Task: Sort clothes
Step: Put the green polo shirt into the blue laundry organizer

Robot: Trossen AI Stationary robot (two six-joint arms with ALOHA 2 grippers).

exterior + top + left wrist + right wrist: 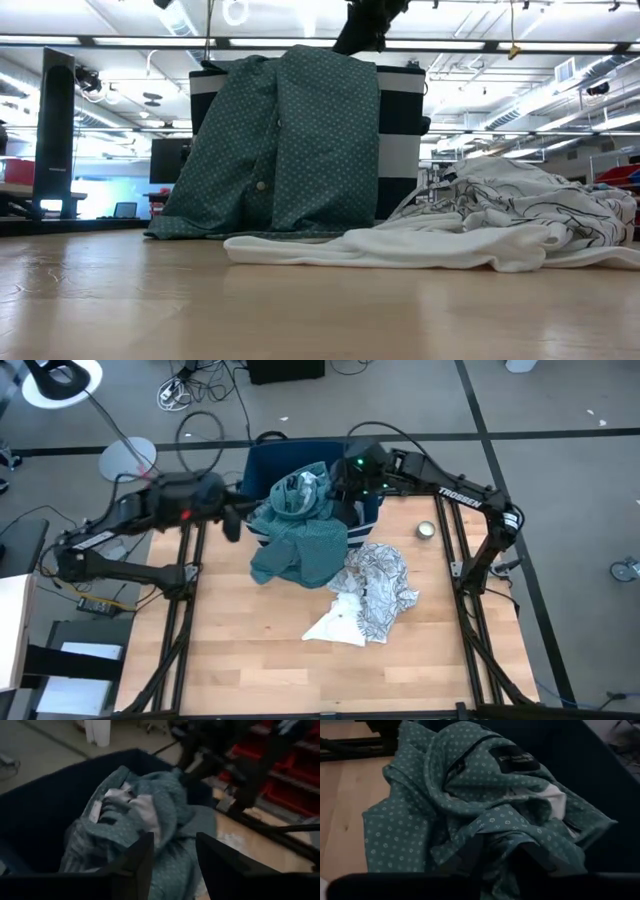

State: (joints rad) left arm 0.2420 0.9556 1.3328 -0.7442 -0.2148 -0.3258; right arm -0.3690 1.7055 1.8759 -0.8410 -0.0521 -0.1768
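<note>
A teal shirt with small white dots (pixel 300 530) lies half inside the dark blue bin (pixel 265 465) at the table's far middle. It hangs over the bin's near rim, and its lower part rests on the table (pixel 280 150). A white-and-grey patterned cloth (pixel 372 595) lies spread on the table, nearer and to the right (pixel 480 230). My right gripper (pixel 502 855) is over the bin, down in the shirt's bunched top. My left gripper (pixel 172 862) is open and empty beside the bin's left wall, just above the shirt. My right gripper has a bunched fold of the shirt (pixel 500 832) between its two fingers, near the collar and label end inside the bin. The fingers come from above and from the table's right. The shirt lies on the bin's rim and hangs slack down its near wall.
A small round tin (pixel 426 530) stands on the table right of the bin. Bare wood (pixel 250 660) lies toward the near edge. The arms' dark frame rails (pixel 180 610) run along both table sides.
</note>
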